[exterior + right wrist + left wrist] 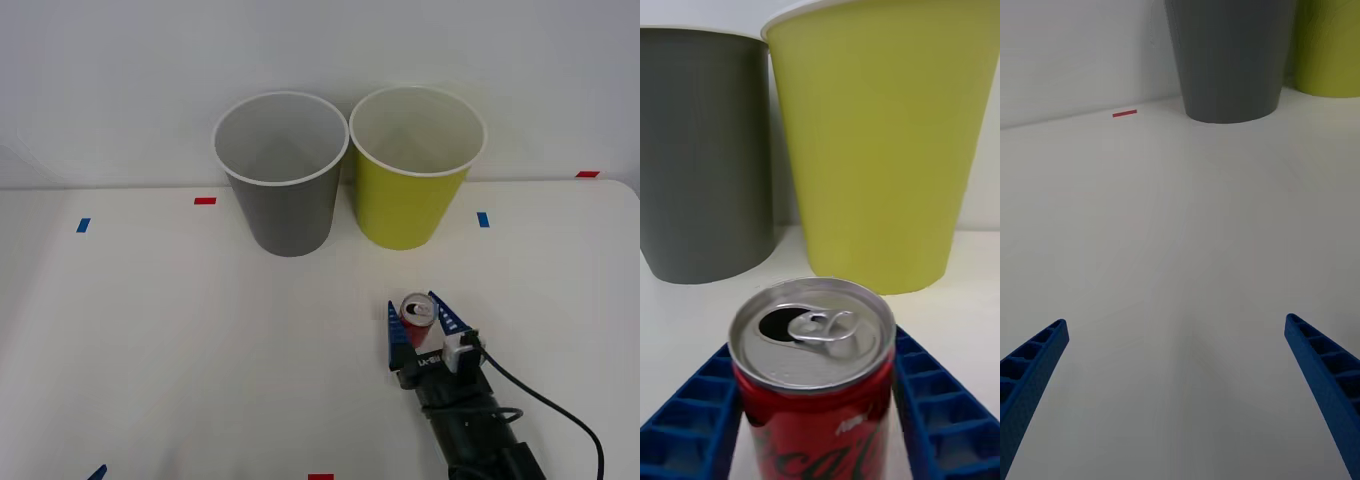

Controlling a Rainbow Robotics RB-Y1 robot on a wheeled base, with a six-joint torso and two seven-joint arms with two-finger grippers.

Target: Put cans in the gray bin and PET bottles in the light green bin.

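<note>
Front view: right gripper low over the white table, its blue fingers set on either side of the red can, which stood upright in front of the light green bin. The gray bin stood just beside the green one, on its left, both at the far edge of the table. No PET bottle anywhere.

Right wrist view: can between the ribbed fingers, both still closing on its sides; not yet a grasp, with tab and open mouth facing up.

Left wrist view: left gripper spread wide and holding nothing, low above bare table, facing the gray bin.

Step judged: can being gripped, lift not begun. The next move called for raising it above rim height, carrying it leftward past the green bin, and letting go over the gray one.
</note>
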